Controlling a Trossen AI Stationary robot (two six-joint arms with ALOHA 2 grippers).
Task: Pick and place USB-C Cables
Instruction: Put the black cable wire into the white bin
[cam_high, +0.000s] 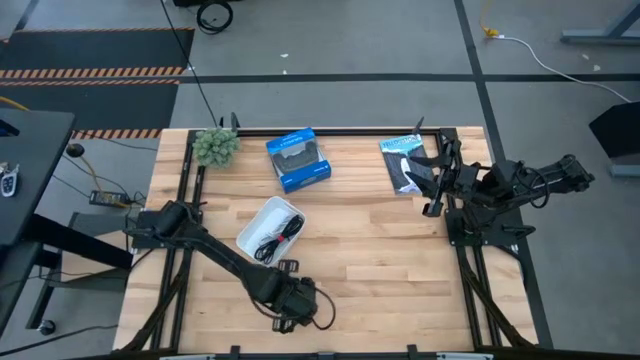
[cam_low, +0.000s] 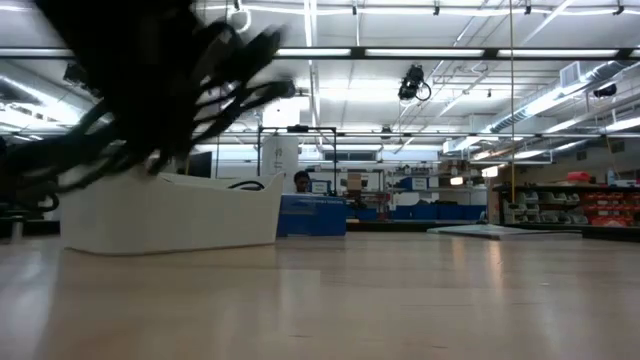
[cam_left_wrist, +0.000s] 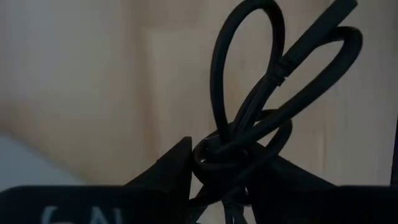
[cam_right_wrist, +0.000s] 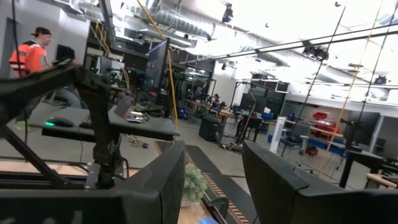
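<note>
A black coiled USB-C cable (cam_left_wrist: 261, 118) is pinched between the fingers (cam_left_wrist: 168, 171) of the left gripper (cam_high: 290, 300), its loops standing out past the fingertips above bare wood. This gripper is near the front edge of the light wooden bench (cam_high: 400, 260), slightly left of centre, with the left arm reaching in diagonally from the bench's left edge.

More cables, one black with red (cam_high: 280, 238), lie in a white rectangular plastic tray (cam_high: 262, 215) left of the bench centre, just behind the left gripper. The low view shows the tray's white wall (cam_low: 170, 215) with a dark cable loop rising over its rim.

Near the rear edge lie a blue box with a black picture (cam_high: 298, 158) and a flat booklet with a white waterfall on its dark cover. A small green artificial plant (cam_high: 216, 146) stands at the rear left corner.

The right gripper (cam_high: 432, 185) waits at the right edge, raised, its fingers (cam_right_wrist: 283, 180) spread and holding nothing.
</note>
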